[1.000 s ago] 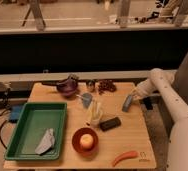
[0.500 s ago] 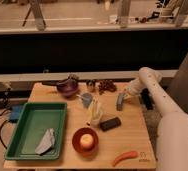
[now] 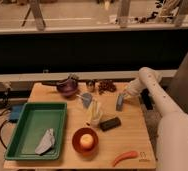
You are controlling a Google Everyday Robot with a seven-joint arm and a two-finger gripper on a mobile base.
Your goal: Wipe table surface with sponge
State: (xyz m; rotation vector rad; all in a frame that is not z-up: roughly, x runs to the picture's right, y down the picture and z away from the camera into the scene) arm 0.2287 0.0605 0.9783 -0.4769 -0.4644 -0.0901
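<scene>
A blue-grey sponge [image 3: 119, 103] stands on the wooden table [image 3: 132, 135] near its right edge, towards the back. My gripper [image 3: 123, 98] comes down from the white arm on the right and is shut on the sponge, pressing it onto the table top. The gripper covers the upper part of the sponge.
A green tray [image 3: 37, 105] holding a grey cloth [image 3: 46, 142] fills the left. A purple bowl [image 3: 67, 87], a small blue object [image 3: 85, 98] and dark grapes [image 3: 106, 86] sit at the back. A yellow object [image 3: 93, 112], black block [image 3: 110, 123], orange bowl [image 3: 85, 141] and orange pepper [image 3: 125, 157] lie mid-front.
My gripper and the sponge have slid left along the table, from near the right edge towards the middle. The other objects have not moved.
</scene>
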